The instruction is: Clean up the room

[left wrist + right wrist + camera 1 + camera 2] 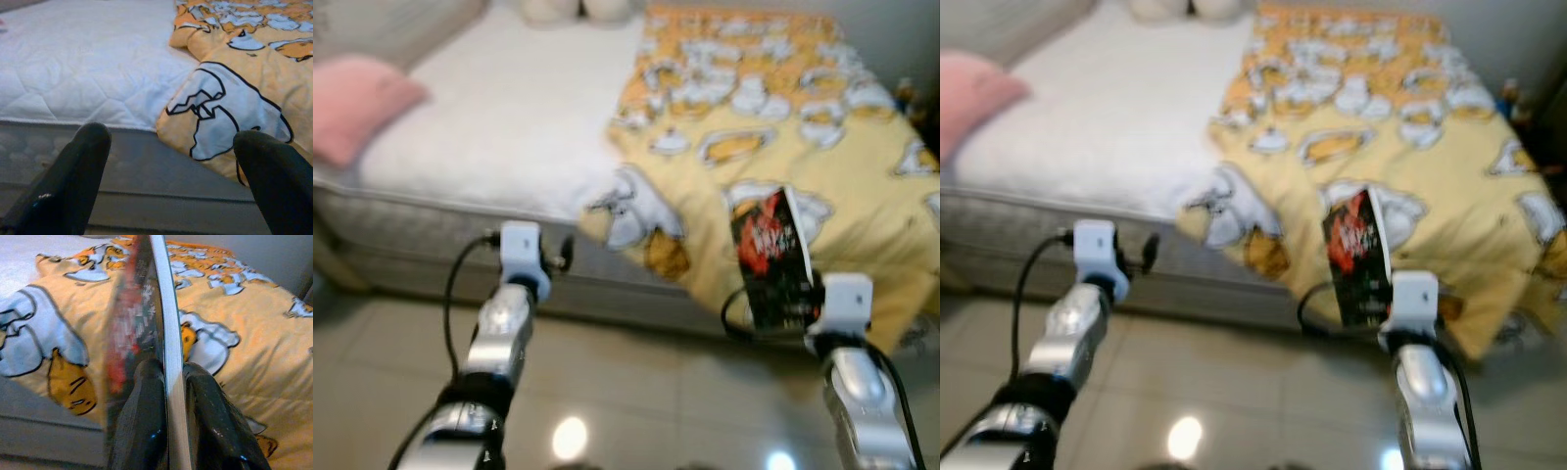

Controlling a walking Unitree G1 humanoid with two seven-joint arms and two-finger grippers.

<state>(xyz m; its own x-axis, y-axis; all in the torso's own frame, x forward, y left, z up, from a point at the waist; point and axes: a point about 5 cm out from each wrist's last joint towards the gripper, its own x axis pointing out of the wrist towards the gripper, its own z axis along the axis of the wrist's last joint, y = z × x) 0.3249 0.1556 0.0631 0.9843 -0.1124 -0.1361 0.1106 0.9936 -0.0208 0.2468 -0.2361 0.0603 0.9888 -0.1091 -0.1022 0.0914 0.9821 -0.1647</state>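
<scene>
A book (773, 259) with a black and red cover stands upright in my right gripper (168, 382), whose two black fingers (146, 421) are shut on its lower edge. It is held in front of the yellow duck-print blanket (783, 127) at the bed's near edge. My left gripper (171, 161) is open with nothing between its fingers (73, 181), facing the side of the bed where the white mattress (509, 117) meets the blanket's corner (230, 117).
A pink pillow (357, 103) lies at the left end of the bed. The mattress side (421, 240) runs across in front of me. Glossy tiled floor (636, 392) lies between me and the bed. Pale soft things (573, 8) sit at the bed's far end.
</scene>
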